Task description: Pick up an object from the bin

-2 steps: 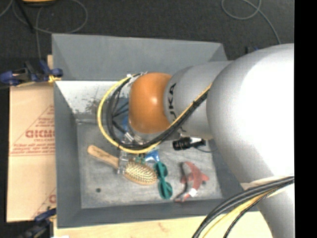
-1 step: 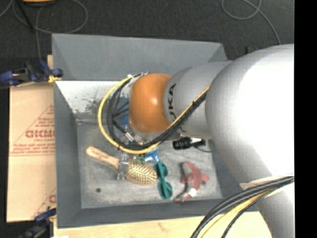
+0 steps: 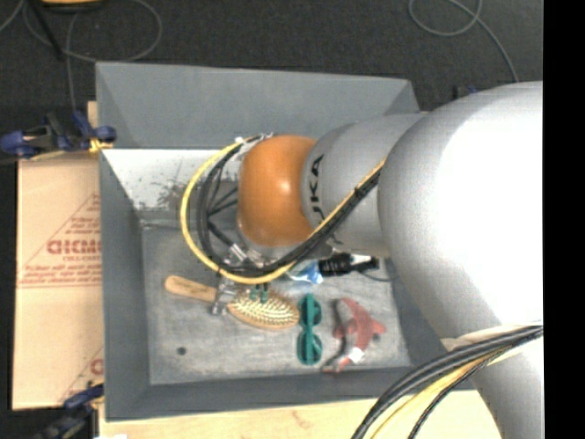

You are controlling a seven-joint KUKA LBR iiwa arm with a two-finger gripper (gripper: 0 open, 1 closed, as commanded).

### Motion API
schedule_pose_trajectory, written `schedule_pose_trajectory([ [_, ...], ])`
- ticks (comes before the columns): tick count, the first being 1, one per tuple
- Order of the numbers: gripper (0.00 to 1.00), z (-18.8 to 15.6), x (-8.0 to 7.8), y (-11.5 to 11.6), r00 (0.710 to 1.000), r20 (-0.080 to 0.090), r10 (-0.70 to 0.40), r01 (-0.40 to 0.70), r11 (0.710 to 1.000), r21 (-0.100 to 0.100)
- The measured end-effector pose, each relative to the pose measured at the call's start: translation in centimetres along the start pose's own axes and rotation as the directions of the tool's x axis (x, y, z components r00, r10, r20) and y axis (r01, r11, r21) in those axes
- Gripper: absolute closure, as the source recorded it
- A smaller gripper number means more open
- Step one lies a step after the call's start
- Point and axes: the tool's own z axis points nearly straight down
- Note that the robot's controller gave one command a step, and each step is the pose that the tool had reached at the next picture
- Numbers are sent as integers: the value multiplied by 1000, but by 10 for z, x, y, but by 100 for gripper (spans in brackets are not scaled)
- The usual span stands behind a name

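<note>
A wooden hairbrush (image 3: 260,312) lies across the middle of the bin floor, its handle pointing left and its oval bristle head to the right. My gripper (image 3: 222,300) comes down from under the arm's orange cover, right at the brush's neck where handle meets head. Most of the gripper is hidden by the cover and cables. Just right of the brush head lies a pair of green plastic glasses (image 3: 309,330).
A red and grey hand tool (image 3: 352,332) lies near the bin's right wall, beside the glasses. A small blue thing (image 3: 306,273) peeks out from under the arm. The arm and its looped cables cover the back right of the bin.
</note>
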Motion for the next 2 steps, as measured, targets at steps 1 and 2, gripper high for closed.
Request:
schedule_pose_trajectory([
  [1, 100, 0, 0, 0, 1000, 0, 1, -1, 1000, 0],
  [2, 100, -169, -18, -28, 1000, 6, -6, 6, 1000, 0],
])
